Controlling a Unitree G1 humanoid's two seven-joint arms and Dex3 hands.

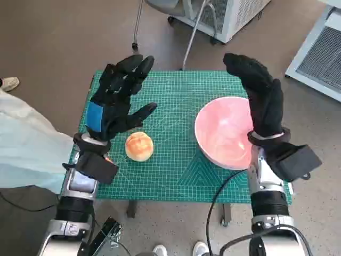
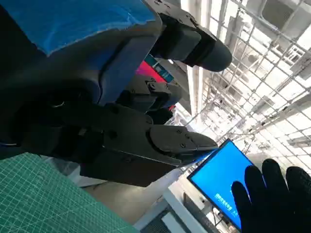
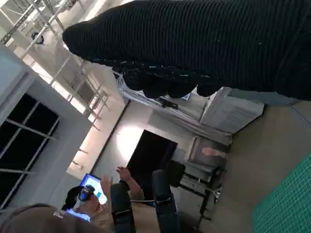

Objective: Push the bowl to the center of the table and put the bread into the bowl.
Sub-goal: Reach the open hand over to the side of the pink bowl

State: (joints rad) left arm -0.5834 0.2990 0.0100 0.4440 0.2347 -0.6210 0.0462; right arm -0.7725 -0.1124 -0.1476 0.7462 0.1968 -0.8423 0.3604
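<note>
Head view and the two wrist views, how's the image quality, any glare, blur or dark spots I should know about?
Head view: evenly lit and sharp, with a soft sheen inside the pink bowl; the bread is crisp. Left wrist view: the left hand fills the left half of the frame, dark against bright ceiling lights. Right wrist view: the right hand is a dark band, and the background is backlit and slightly soft.
</note>
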